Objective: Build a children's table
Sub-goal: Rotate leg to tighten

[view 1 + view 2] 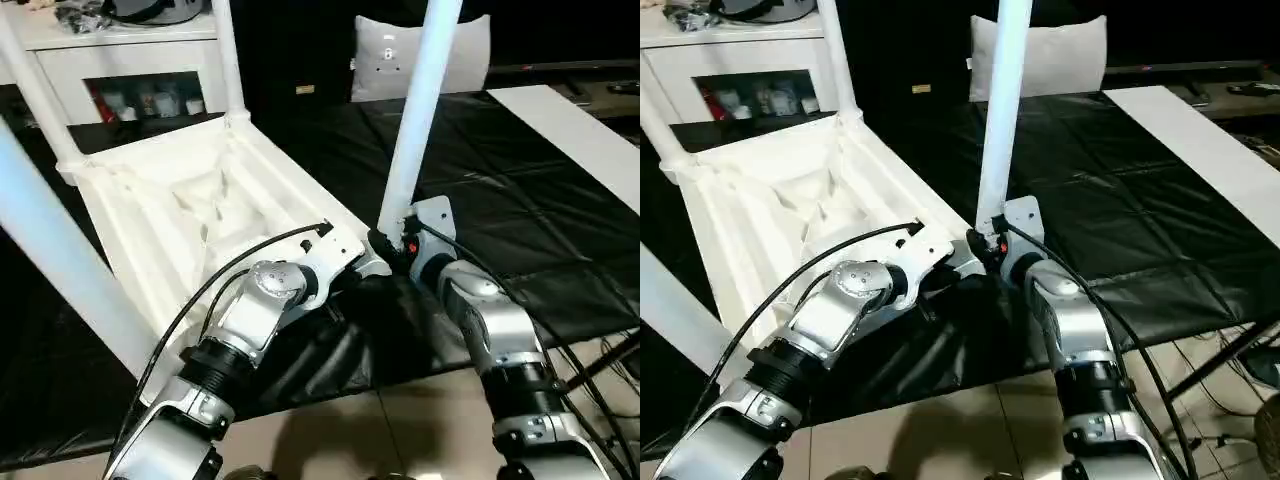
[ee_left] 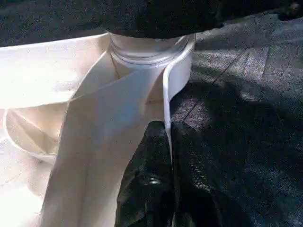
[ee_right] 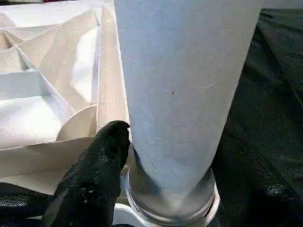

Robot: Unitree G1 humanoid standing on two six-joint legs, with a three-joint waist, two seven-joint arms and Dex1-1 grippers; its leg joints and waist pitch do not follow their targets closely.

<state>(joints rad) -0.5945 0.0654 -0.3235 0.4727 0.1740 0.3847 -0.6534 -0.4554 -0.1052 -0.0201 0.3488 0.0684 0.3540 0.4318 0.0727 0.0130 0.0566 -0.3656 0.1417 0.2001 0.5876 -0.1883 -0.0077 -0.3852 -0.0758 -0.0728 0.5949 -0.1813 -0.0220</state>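
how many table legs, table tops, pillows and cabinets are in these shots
white table legs: 4
table top: 1
grey pillow: 1
white cabinet: 1
total: 7
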